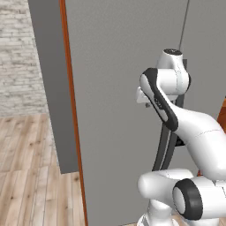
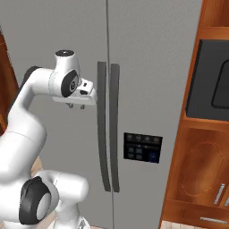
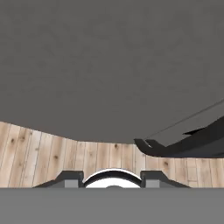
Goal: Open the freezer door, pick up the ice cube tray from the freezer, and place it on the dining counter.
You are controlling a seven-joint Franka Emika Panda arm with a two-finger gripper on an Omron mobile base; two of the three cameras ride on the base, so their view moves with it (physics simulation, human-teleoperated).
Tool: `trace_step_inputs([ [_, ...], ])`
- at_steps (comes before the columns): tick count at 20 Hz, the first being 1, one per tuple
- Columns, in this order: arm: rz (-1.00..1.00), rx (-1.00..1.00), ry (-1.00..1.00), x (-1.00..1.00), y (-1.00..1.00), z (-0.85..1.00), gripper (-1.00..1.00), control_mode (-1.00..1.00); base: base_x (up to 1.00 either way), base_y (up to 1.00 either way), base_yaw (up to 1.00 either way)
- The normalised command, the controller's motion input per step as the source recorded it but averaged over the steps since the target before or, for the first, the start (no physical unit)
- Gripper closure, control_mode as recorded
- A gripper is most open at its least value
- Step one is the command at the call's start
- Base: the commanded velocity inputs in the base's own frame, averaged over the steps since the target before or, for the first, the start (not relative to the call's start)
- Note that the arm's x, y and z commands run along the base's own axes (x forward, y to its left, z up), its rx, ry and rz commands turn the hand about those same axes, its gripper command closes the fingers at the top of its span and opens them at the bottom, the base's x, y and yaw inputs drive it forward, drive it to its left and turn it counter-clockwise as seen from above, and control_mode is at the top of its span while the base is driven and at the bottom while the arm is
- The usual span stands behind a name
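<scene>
The freezer door is shut, its dark bar handle beside the twin panel's handle; the gripper sits just left of the handles; I cannot tell the finger gap or any hold.

On your left you've got a whitewashed brick wall running back behind a light plank wood floor, and that same pale planking shows under the hand camera. Over on your right stands a tall orange-brown wood cabinet with a dark built-in oven or microwave set into it, and metal bar pulls low down. The light is flat and even, with no hard shadows.
</scene>
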Motion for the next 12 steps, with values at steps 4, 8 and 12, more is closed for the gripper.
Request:
trace_step_inputs([
  [4, 0.0, 0.0, 0.0, -0.37, 0.0, 0.0, -1.0, -1.0, 0.0, 0.0, 0.0],
  [8, 0.0, 0.0, 0.0, -0.83, -0.01, -0.03, -1.0, -1.0, 0.0, 0.0, 0.0],
  [12, -0.01, 0.0, 0.0, -0.66, -0.06, 0.0, -1.0, -1.0, 0.0, 0.0, 0.0],
])
